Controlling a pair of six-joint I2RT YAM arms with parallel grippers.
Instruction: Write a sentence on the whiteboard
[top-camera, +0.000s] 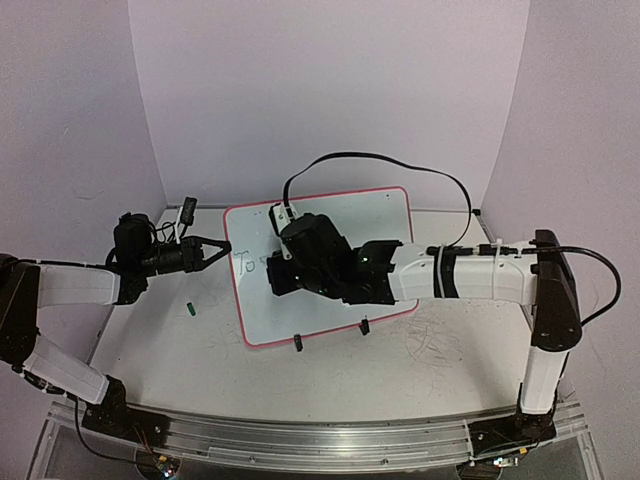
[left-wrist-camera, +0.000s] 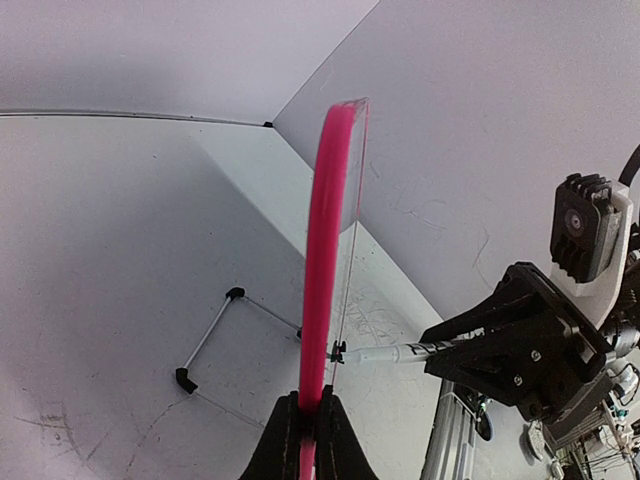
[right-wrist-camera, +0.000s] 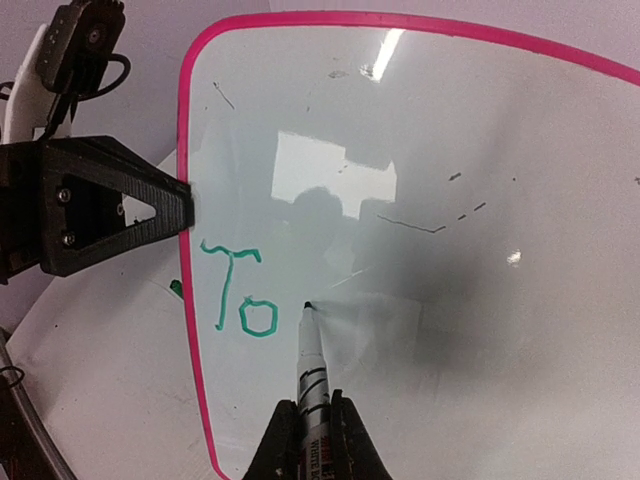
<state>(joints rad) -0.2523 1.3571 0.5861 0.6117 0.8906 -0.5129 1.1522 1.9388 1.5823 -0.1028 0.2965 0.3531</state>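
Right gripper (right-wrist-camera: 312, 418) clenched on pen (right-wrist-camera: 311, 365), tip at whiteboard (right-wrist-camera: 480, 300) just right of "To"; sentence (right-wrist-camera: 238, 292) barely begun. Left gripper (left-wrist-camera: 308, 412) pinched the left edge, board propped between both arms. Risk: heavy tip pressure might tilt or slide it, skewing strokes.

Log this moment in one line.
left gripper: shut on whiteboard edge | right gripper: shut on pen, tip at whiteboard | sentence: only "To"
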